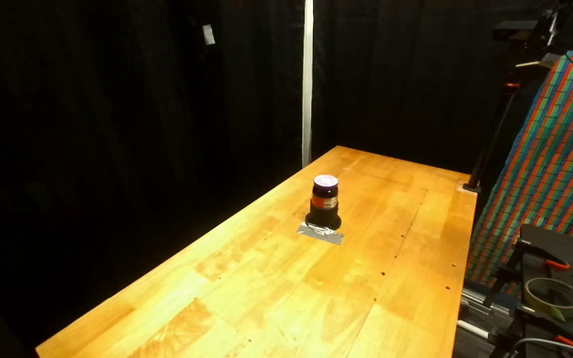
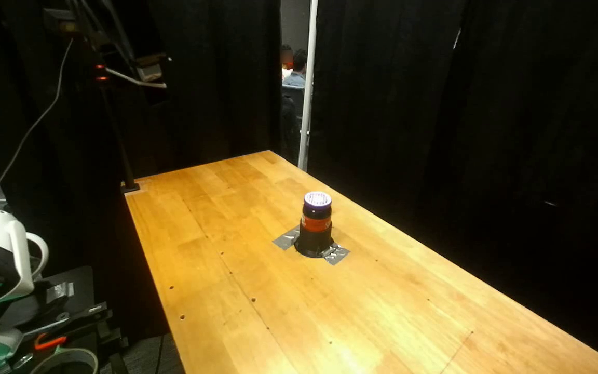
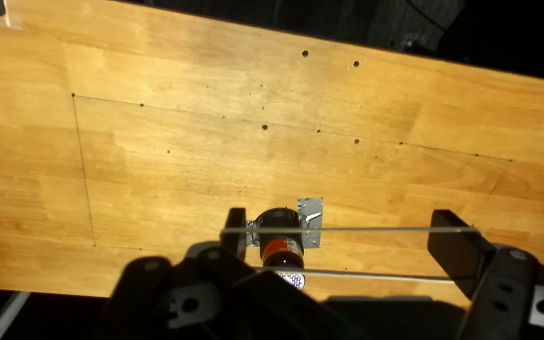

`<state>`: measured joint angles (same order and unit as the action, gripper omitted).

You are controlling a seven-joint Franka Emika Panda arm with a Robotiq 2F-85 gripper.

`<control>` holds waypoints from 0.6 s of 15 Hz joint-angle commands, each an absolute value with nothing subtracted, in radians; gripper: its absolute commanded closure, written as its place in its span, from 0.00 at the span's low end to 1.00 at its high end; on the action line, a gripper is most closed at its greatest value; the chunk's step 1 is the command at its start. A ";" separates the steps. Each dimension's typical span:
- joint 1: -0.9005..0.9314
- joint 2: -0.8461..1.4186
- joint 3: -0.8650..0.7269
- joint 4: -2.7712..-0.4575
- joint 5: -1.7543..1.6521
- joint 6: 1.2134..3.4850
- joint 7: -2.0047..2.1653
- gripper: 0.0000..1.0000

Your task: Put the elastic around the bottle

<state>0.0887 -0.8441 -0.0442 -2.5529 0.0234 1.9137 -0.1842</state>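
The bottle (image 1: pixel 325 200) is short and dark, with an orange-red band and a white-purple lid. It stands upright in a black holder (image 1: pixel 323 218) on the wooden table, also in an exterior view (image 2: pixel 316 222) and low in the wrist view (image 3: pixel 280 249). My gripper (image 3: pixel 339 222) is open. The elastic (image 3: pixel 371 230) is stretched around its two fingers as two pale strands, which pass across my view of the bottle. My gripper shows dark and unclear, high at the side of both exterior views, apart from the bottle. A finger linkage hides part of the lid.
Silver tape (image 1: pixel 320 233) fixes the holder to the table (image 2: pixel 216 208). A thin dark stand (image 1: pixel 490 134) rises at a table corner. A black side surface with clamps and a tape roll (image 1: pixel 554 298) is beside the table. Black curtains and a pale pole (image 2: pixel 307 104) stand behind.
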 commanded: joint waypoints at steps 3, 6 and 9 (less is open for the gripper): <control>0.093 -0.486 -0.035 -2.381 0.040 2.019 -0.165 0.00; 0.090 -0.294 -0.007 -2.251 0.034 2.021 -0.147 0.00; 0.091 -0.103 0.025 -2.095 0.025 2.013 -0.126 0.00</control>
